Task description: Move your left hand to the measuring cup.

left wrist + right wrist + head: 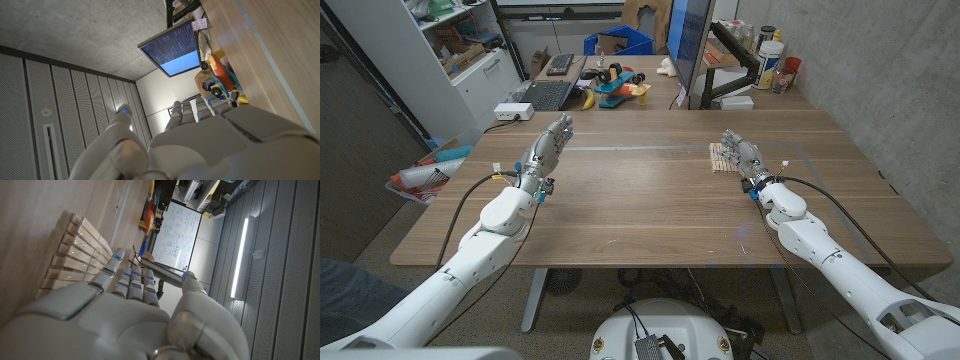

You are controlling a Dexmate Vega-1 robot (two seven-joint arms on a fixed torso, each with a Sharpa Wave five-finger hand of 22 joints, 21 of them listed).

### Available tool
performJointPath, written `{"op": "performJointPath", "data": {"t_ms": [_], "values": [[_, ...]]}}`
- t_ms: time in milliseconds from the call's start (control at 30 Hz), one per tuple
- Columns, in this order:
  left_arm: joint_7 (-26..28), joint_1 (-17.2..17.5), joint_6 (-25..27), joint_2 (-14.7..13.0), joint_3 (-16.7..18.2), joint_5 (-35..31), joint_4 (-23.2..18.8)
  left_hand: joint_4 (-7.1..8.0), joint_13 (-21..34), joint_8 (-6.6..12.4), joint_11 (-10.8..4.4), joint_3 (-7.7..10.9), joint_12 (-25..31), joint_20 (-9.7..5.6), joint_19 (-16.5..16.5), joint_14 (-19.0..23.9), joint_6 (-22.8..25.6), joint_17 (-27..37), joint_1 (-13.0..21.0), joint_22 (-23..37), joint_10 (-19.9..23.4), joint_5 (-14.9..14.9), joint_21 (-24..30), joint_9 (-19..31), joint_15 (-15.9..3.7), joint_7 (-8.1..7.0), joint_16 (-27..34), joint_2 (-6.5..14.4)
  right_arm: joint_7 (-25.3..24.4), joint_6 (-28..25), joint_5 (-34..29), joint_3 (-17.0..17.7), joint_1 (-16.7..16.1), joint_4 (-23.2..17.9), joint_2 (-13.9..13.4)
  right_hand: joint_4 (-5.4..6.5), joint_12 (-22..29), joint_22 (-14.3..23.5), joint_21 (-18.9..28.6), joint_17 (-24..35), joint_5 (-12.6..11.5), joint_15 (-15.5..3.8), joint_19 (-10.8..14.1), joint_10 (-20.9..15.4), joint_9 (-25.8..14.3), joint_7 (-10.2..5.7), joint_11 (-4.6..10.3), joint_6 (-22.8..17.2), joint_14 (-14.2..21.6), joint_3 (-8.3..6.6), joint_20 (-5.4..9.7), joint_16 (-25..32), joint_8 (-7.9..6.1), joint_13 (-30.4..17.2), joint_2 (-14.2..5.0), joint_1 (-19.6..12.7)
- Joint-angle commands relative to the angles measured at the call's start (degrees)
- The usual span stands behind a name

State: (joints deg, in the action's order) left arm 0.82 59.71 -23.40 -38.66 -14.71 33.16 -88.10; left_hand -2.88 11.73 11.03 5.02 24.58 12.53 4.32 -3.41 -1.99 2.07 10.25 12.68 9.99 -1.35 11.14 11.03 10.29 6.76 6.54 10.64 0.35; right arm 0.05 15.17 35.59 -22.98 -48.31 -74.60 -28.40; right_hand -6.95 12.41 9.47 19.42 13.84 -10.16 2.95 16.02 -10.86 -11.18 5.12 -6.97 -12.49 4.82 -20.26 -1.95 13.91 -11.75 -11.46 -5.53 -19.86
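My left hand hovers above the left half of the wooden table, fingers stretched out toward the far edge and holding nothing. From the left wrist view the same hand reaches out with straight fingers. My right hand is above the right half, fingers extended and empty, beside a small slatted wooden rack. In the right wrist view that hand has its fingertips next to the rack; whether they touch it I cannot tell.
Along the table's far edge stand a laptop, a white box, a banana, colourful toys, a monitor and bottles. The toys lie ahead of my left fingers.
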Motion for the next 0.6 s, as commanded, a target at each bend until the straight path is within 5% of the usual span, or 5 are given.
{"op": "performJointPath", "data": {"t_ms": [33,600], "values": [[1.3,2.0,-0.8,-1.2,1.1,-1.7,-2.1,-0.58,0.0,0.42,0.04,0.43,0.4,0.65,-0.1,0.6,0.4,0.1,0.9,0.2,0.6,-0.2,0.1,0.1,-0.08,-0.12,0.4,0.2,0.4,0.6,0.1,-0.1,0.8,1.9,0.8,0.00,-0.2,0.2,-0.2,0.0,-0.4,0.09,0.5,-0.4,-0.2,0.04,-0.04,-0.8,0.5,0.33,0.14,0.0,0.04,-0.2,-0.61,-0.3],[3.5,6.2,-0.1,-4.3,3.1,-4.6,-6.2,-1.29,0.0,0.52,-0.11,0.80,0.5,1.04,-0.2,0.8,0.9,0.1,1.9,0.2,1.0,-0.3,0.1,0.1,-0.03,-0.38,0.5,0.5,0.8,1.5,0.2,0.4,1.1,2.3,0.7,-0.04,-0.2,0.2,-0.6,-0.1,-0.4,0.09,0.6,-0.4,-0.2,0.01,-0.05,-0.8,0.6,0.45,0.14,0.0,0.05,-0.2,-0.69,-0.3]]}}
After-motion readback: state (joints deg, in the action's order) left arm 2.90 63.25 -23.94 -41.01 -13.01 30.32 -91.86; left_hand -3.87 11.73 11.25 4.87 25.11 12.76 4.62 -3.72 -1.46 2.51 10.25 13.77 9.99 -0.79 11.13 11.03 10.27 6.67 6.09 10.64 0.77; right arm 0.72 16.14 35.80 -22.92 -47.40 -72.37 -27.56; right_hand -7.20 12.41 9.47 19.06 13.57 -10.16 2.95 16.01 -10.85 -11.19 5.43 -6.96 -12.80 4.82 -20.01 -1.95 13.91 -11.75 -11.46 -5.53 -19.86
